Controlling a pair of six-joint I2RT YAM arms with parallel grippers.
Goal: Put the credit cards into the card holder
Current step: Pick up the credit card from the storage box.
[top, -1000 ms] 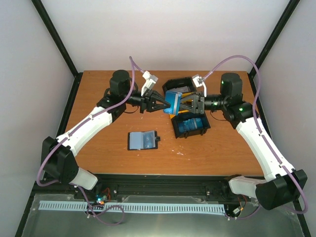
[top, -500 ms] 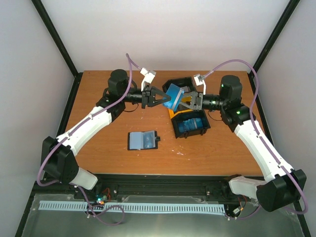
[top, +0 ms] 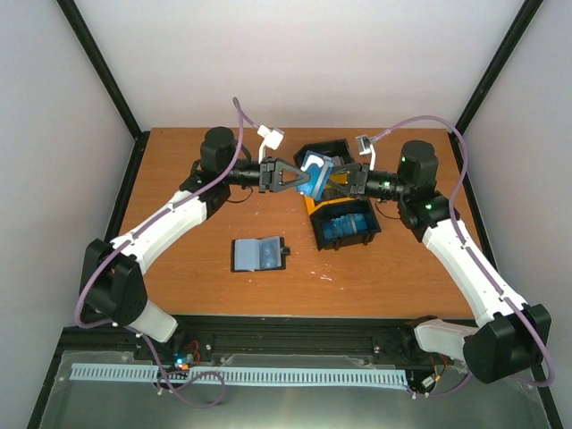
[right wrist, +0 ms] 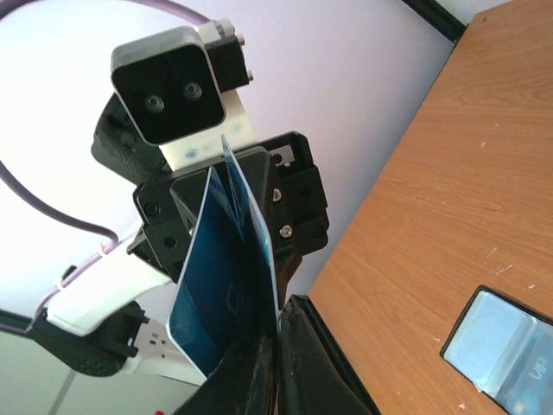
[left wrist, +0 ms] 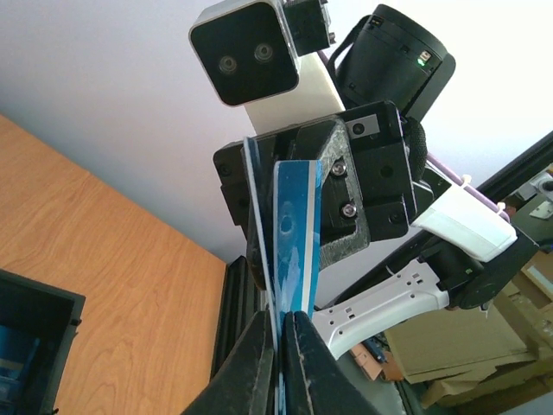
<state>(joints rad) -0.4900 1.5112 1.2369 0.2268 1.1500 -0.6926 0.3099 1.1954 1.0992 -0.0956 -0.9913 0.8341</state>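
Both arms reach in level above the black-and-yellow tray (top: 344, 234), wrists facing each other. The left gripper (top: 303, 182) and the right gripper (top: 333, 182) have their jaws pinched tight on opposite edges of the blue credit cards (top: 315, 172), held above the tray's far end. The card holder (top: 259, 254) lies open left of the tray.

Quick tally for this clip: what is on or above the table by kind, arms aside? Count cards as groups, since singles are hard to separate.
Card holder: 1
Tray: 1
Credit card groups: 2, a held bunch in the air and a stack in the tray
Total: 4
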